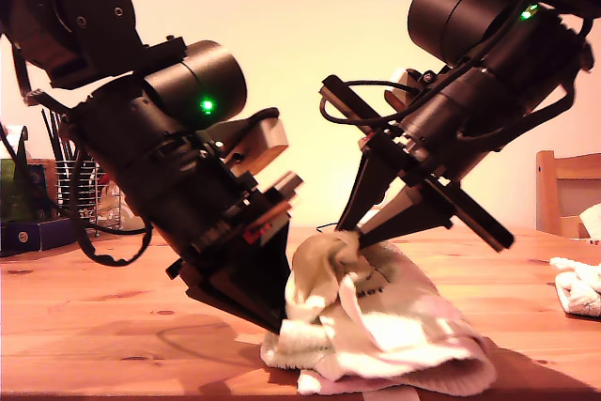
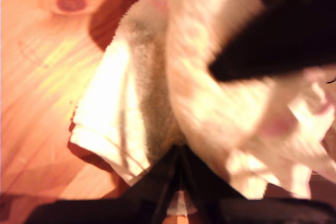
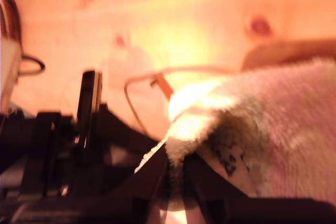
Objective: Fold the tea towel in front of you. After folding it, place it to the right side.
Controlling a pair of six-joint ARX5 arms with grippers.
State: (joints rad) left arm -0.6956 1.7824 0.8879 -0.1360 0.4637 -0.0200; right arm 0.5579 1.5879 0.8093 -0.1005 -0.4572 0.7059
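Observation:
The tea towel (image 1: 376, 326) is a cream terry cloth bunched in a heap on the wooden table (image 1: 113, 326) near the front edge. My first gripper (image 1: 280, 312) is the arm on the exterior view's left, low by the table and shut on the towel's lower edge. In the first wrist view the towel (image 2: 136, 98) spreads away from the closed first gripper (image 2: 178, 153). My second gripper (image 1: 362, 239), on the exterior view's right, is shut on the towel's raised top corner. The second wrist view shows the second gripper (image 3: 176, 163) pinching the towel (image 3: 283, 129) beside a dark print.
Another white cloth (image 1: 577, 284) lies at the exterior view's right edge, with a wooden chair (image 1: 563, 190) behind it. A wire utensil rack (image 1: 80, 194) and a blue box (image 1: 33, 232) stand at the back on the exterior view's left.

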